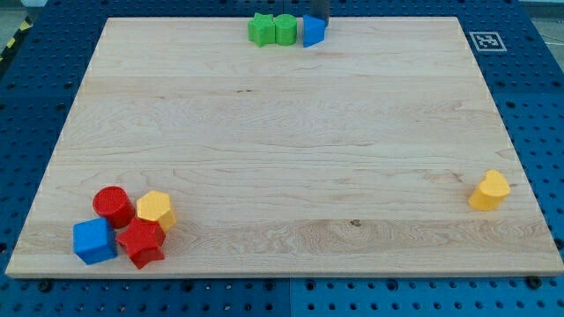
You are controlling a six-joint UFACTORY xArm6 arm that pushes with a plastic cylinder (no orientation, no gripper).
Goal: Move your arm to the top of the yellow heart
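The yellow heart (pixel 489 190) lies near the view's right edge of the wooden board (pixel 282 132), low down. My rod comes in at the view's top centre; its tip (pixel 318 24) sits just above the blue triangular block (pixel 313 32), touching or nearly touching it. The tip is far from the yellow heart, up and to the left of it.
A green star-like block (pixel 261 29) and a green cylinder-like block (pixel 285 29) stand left of the blue triangular block at the top edge. At the bottom left cluster a red cylinder (pixel 113 204), a yellow hexagon block (pixel 155 210), a blue cube (pixel 93 240) and a red star block (pixel 141 242).
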